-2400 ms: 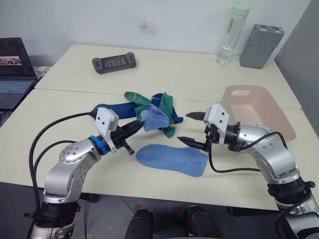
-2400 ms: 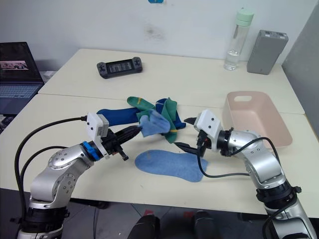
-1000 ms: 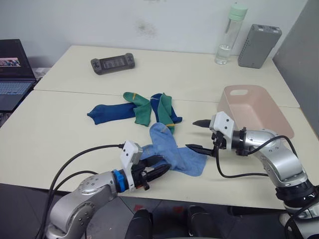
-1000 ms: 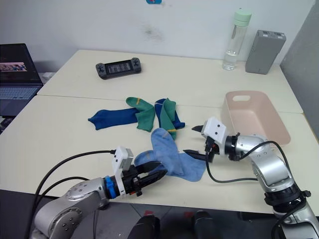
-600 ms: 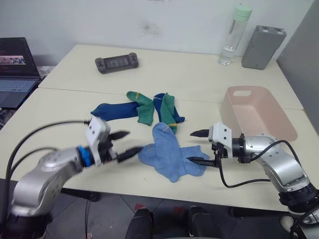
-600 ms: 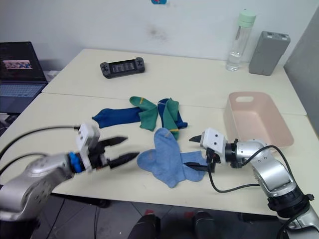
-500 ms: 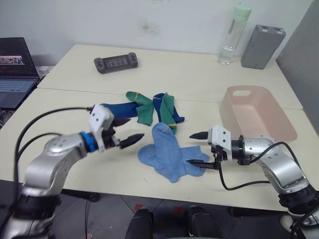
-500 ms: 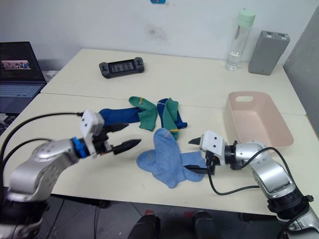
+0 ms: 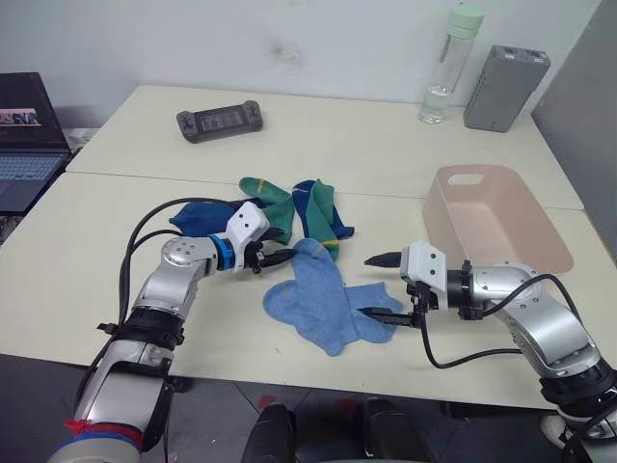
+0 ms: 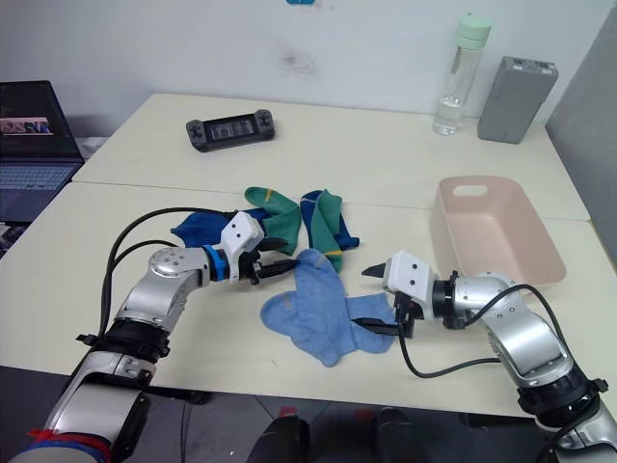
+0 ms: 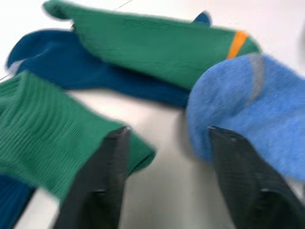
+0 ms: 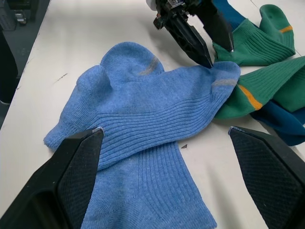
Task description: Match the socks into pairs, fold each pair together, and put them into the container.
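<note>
Two light blue socks point(image 9: 323, 299) lie stacked on the tabletop point(image 9: 116, 289), matched but unfolded. Both the left gripper point(image 9: 280, 256) and the right gripper point(image 9: 378, 286) are released; folding needs a grasp where they overlap.

Office: desks point(image 9: 405, 145); laptop point(image 9: 24, 145)

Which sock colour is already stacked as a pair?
The light blue socks: they overlap near the front edge, between both grippers; green and dark blue ones lie mixed behind.

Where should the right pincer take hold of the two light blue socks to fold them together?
Grip the light blue socks where they cross, left of the open right pincer, coming in low from the robot's right. There the two layers overlap flat on the table, so one pinch should catch both.
</note>
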Motion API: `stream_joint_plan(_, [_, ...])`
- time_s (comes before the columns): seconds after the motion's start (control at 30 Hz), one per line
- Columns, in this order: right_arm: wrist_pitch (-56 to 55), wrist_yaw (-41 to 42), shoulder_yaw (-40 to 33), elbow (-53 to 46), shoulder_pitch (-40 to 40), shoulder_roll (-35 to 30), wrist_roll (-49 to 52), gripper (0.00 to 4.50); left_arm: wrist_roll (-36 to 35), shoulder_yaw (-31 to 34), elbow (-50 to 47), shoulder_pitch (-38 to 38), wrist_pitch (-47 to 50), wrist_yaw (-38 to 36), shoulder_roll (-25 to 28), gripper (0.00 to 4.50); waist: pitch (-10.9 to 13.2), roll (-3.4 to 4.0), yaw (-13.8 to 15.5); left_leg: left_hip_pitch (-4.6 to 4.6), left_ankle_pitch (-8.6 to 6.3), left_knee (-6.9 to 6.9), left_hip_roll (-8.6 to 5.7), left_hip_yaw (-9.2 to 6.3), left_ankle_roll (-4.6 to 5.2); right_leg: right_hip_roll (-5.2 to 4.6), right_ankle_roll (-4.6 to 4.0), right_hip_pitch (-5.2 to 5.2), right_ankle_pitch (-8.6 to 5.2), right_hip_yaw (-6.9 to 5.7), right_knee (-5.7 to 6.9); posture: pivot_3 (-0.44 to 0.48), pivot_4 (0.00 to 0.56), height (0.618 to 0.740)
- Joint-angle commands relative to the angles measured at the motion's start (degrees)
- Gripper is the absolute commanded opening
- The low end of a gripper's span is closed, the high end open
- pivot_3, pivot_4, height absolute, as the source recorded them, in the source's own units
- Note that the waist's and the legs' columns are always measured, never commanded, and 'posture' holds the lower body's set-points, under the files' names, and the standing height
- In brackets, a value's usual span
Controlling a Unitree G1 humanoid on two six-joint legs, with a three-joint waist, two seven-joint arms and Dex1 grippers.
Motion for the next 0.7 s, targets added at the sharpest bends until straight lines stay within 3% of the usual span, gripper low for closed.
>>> stream_joint_plan(0.03, [-0.14, -0.52, -1.32, -2.14, 0.04, -0.09, 0.51, 4.50, -0.29, 0.82, -0.90, -1.32, -0.22, -1.76, -0.73, 1.48, 0.00, 0.00, 0.00, 0.00, 0.00, 0.01, 0.00, 0.00, 0.00, 0.00, 0.00, 0.00, 0.00, 0.00, 0.01, 0.000, 0.150, 0.740])
stream_joint_plan(0.17, [-0.36, -0.58, -0.82, -1.63, -0.35, 0.22, 0.42, 4.50, -0.17, 0.92, -1.59, -1.21, 1.44, -2.44, -1.08, 0.15, 0.00, 0.00, -0.07, 0.02, 0.00, 0.01, 0.00, -0.02, 0.00, 0.01, 0.00, 0.00, 0.00, -0.01, 0.04, 0.000, 0.150, 0.740])
stream_joint_plan(0.2, [-0.45, -0.56, -0.76, -1.54, -0.43, 0.30, 0.40, 4.50, 0.19, 0.95, -1.46, -1.23, 1.33, -2.27, -1.07, 0.04, 0.00, 0.00, -0.07, 0.02, 0.00, 0.00, 0.00, -0.02, 0.00, 0.01, 0.00, 0.00, 0.00, -0.01, 0.05, 0.000, 0.150, 0.740])
stream_joint_plan(0.47, [-0.60, -0.05, -0.59, -1.13, -0.25, 0.00, -0.08, 4.50, -3.75, 5.41, -10.46, 2.48, 7.50, -2.32, 1.63, 0.04, 0.00, 0.00, -0.14, 0.02, 0.00, 0.00, 0.02, -0.05, 0.00, 0.00, 0.00, 0.01, 0.00, -0.02, 0.05, 0.000, 0.150, 0.740])
stream_joint_plan(0.7, [-0.32, 1.60, 1.27, -1.05, 1.49, -1.27, -0.72, 4.50, -13.57, 14.63, -31.89, 11.06, 25.72, 2.81, 6.26, 0.04, 0.00, 0.00, -0.06, 0.01, 0.00, 0.00, 0.05, -0.11, 0.00, -0.02, 0.00, 0.01, 0.00, -0.06, 0.05, 0.000, 0.150, 0.740])
